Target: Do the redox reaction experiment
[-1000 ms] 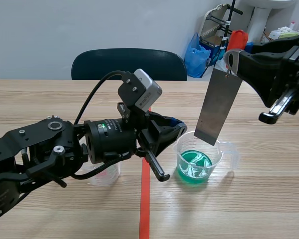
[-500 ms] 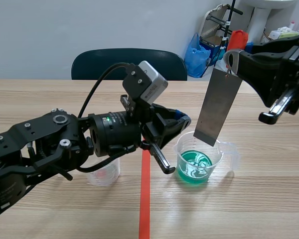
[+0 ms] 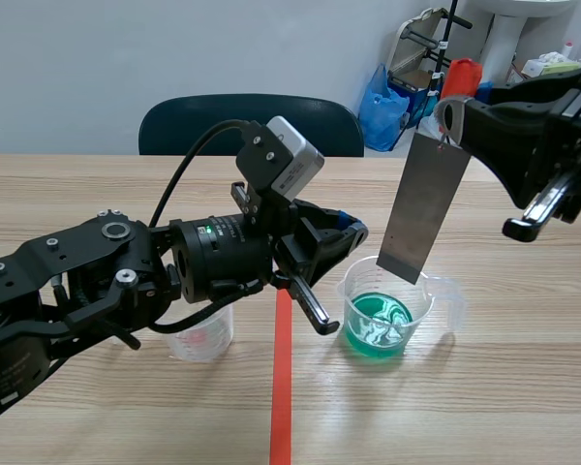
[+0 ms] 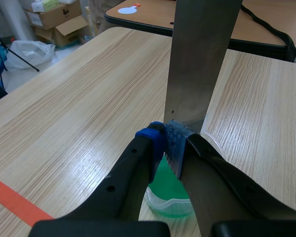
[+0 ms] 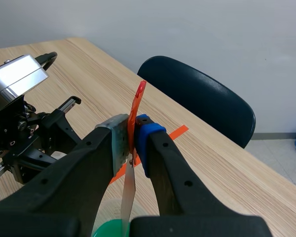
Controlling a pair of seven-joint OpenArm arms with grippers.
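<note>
Right gripper (image 5: 133, 136) was clamped on an orange tab at the top edge of the metal strip (image 3: 424, 208), the tab (image 5: 139, 94) poking up between the pads. The strip hung nearly upright with a slight lean. Its lower edge sat about level with the rim of the beaker (image 3: 436, 300), above the green liquid (image 3: 376, 325) and not in it. Whether that edge was inside the rim or just behind it could not be told.

Left gripper (image 4: 170, 143) had its fingers drawn together with nothing seen between them. It was poised just over the near side of the beaker, the strip's lower end right ahead of its tips.

Risks, as judged:
- The strip could land on the rim instead of inside; the lean would push the light plastic beaker over and spill the liquid across the table (image 3: 484, 407).
- The strip could knock the left fingertips on the way down (the gap looked very small), twisting it in its hold.
- The hold was on the tab at one narrow end only, so a jolt might swing the strip or let it drop and splash.
- The left arm was crowding a small clear cup (image 3: 205, 334) half hidden beneath it; a careless sweep would topple that too.
</note>
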